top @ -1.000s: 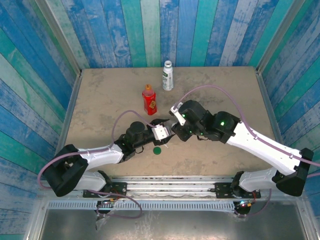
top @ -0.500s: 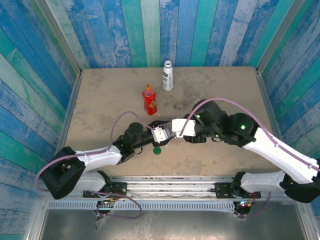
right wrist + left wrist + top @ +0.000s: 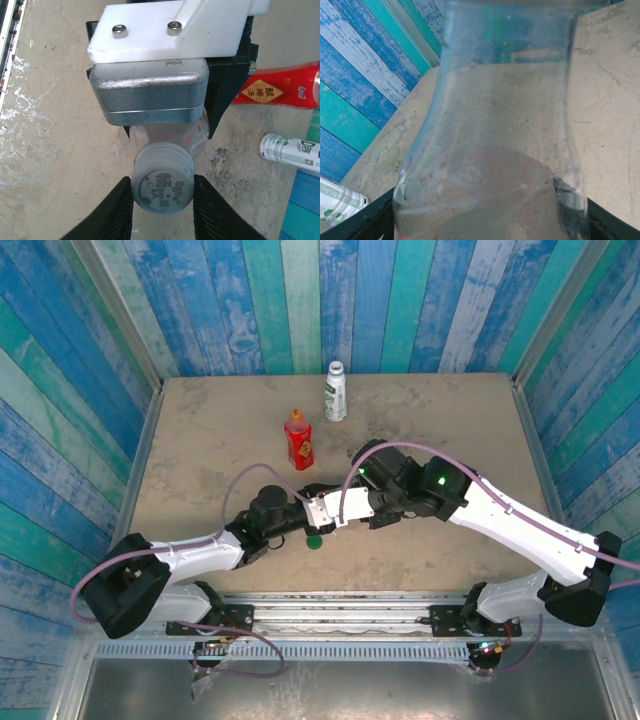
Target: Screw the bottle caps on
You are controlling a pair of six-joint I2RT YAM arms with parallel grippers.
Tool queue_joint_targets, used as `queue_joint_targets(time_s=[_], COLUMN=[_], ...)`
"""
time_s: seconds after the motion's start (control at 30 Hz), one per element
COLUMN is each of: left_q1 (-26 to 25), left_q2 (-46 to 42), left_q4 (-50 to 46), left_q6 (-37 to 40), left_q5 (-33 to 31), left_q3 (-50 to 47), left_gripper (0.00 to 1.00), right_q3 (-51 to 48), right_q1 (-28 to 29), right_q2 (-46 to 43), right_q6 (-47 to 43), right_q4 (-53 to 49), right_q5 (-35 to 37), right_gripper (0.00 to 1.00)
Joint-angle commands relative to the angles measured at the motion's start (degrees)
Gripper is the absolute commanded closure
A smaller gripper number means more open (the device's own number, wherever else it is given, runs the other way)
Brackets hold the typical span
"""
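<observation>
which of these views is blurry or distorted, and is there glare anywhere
left wrist: the clear bottle is so close that it looks soft, and the table seen through it is warped; right wrist: the print on the white cap is crisp, with a bright band on the grey camera housing; top external: even light, sharp, only soft shadows.

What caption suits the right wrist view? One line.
Right gripper pinches the white cap on the clear bottle held by the left gripper.
</observation>
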Motion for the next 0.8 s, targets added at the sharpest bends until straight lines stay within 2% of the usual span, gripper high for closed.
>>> queue_joint_targets(time_s=[0.0, 0.1, 0.2, 0.3, 0.4, 0.6, 0.7, 0.77], left_q1=[-0.23, -0.23, -0.23, -0.24, -0.23, -0.23, -0.23, -0.26], left_q2=[-2.62, -2.66, -2.75, -2.54, -2.18, -2.15, -2.44, -2.56], left_q4=[0.21, 0.58, 1.66, 2.84, 3.29, 3.07, 2.72, 2.39], left_q6=[0.63, 0.35, -0.3, -0.84, -1.22, -1.77, -1.94, -2.03], left_q5=[0.41, 0.28, -0.2, -0.61, -0.47, 0.22, 0.32, 0.51], left_q3=[-0.59, -0.65, -0.77, -0.89, -0.75, -0.48, -0.5, -0.36], left_gripper=[0.3, 0.3, 0.3, 0.3, 0.3, 0.3, 0.3, 0.3], right_q3=[1.26, 0.93, 0.45, -1.9, -4.76, -7.62, -5.77, -3.62], right_q1=[0.41, 0.41, 0.29, -0.01, -0.47, -0.54, -0.65, -0.89], right_q2=[0.12, 0.11, -0.05, -1.77, -4.03, -5.58, -3.37, -2.13], right_q6=[-0.74, 1.21, 7.4, 19.44, 35.69, 66.63, 76.12, 76.63], right_q4=[-2.33, -2.27, -0.89, 4.97, 11.77, 16.09, 11.22, 7.95], right_q5=[-0.64, -0.94, -0.5, 0.64, 6.51, 8.5, 7.91, 7.4], right_gripper=[0.74, 0.76, 0.77, 0.83, 0.88, 0.91, 0.86, 0.8])
